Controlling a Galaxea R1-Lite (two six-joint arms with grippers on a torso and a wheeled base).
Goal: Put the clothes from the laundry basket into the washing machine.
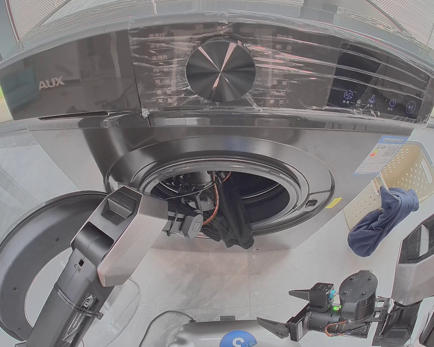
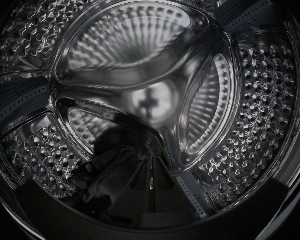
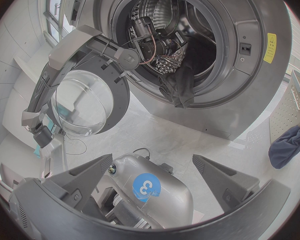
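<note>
Left hand [image 2: 152,159] sits inside the washing machine [image 1: 275,140] drum, fingertips drawn together, nothing seen between them; a black garment [image 1: 234,218] drapes crumpled over the opening's lower rim, half inside, half hanging out; right hand [image 1: 275,307] hangs low before the machine, fingers spread wide, empty; farther right, a navy garment [image 1: 378,222] droops limp over the rim of the pale perforated laundry basket [image 1: 414,167].

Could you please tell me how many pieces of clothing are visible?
2: a black garment hangs over the washing machine door rim; a blue garment drapes over the laundry basket edge. More may lie hidden.
</note>
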